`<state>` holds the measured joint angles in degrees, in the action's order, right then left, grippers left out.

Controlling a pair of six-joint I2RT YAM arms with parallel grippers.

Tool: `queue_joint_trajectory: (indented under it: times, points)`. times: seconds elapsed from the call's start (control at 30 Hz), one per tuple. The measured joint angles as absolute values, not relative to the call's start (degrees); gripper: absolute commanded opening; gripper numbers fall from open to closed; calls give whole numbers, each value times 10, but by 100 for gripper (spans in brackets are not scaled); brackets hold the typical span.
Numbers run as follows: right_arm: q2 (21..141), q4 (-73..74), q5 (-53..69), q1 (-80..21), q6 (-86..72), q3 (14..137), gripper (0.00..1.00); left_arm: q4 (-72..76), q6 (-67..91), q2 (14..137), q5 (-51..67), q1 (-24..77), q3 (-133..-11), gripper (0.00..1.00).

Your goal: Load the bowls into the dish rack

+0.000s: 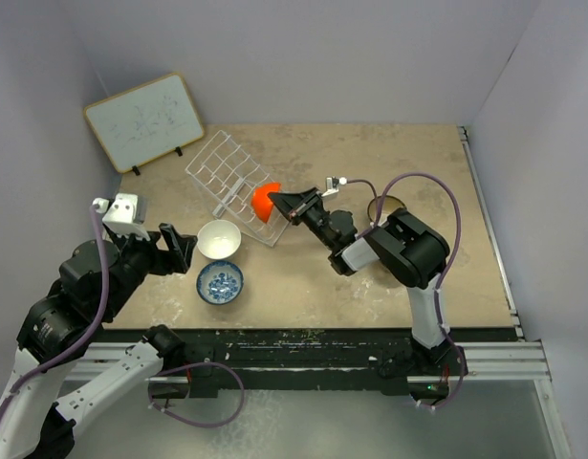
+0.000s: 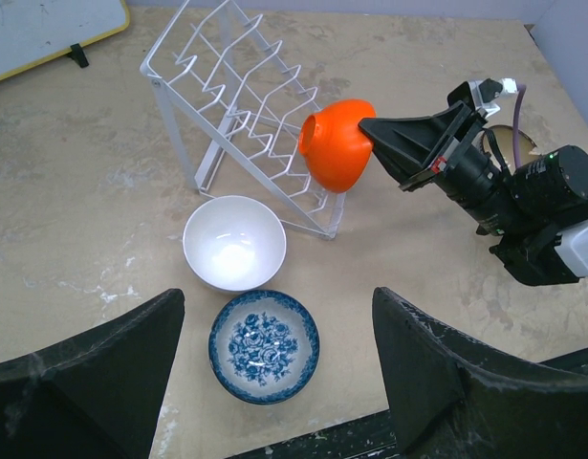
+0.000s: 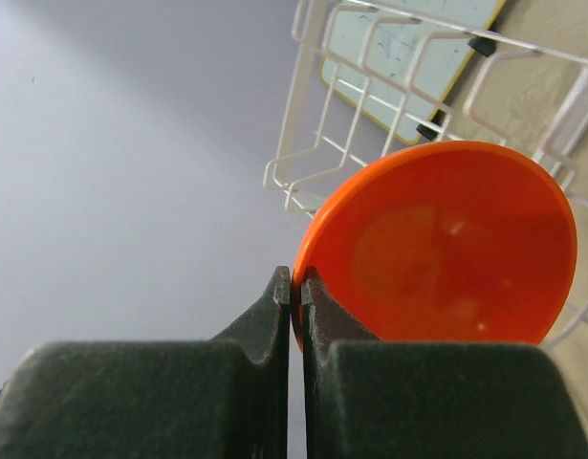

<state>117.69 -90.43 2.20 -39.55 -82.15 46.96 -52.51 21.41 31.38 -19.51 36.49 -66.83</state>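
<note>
Now the right end effector (image 3: 295, 279) clamps the orange bowl (image 2: 337, 145) by its rim, tilted at the rack's (image 2: 238, 96) corner; left end effector (image 2: 274, 373) gapes above the white bowl (image 2: 234, 242) and blue bowl (image 2: 264, 345).

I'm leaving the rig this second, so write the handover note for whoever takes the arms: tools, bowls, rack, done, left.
Right tool: shut on the rim of the orange bowl, held on edge at the near corner of the rack.
Left tool: open and empty, beside the white bowl and blue bowl, both upright on the table.
Brown bowl: on the table behind the right arm, partly hidden. Black bowl: not in view.
Done: no bowl seated in the rack yet.
Left: seat the orange bowl, then load the others.
</note>
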Motion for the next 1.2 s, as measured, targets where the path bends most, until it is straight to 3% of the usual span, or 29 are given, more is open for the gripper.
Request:
queue_joint_trajectory:
  times: [0.97, 1.2]
  points:
    - [1120, -903, 5, -419, -781, 404, 0, -532, 214, 313, -183, 365, -669, 82]
    - [1124, -899, -54, -447, -783, 400, 0, -533, 214, 313, -182, 365, -669, 82]
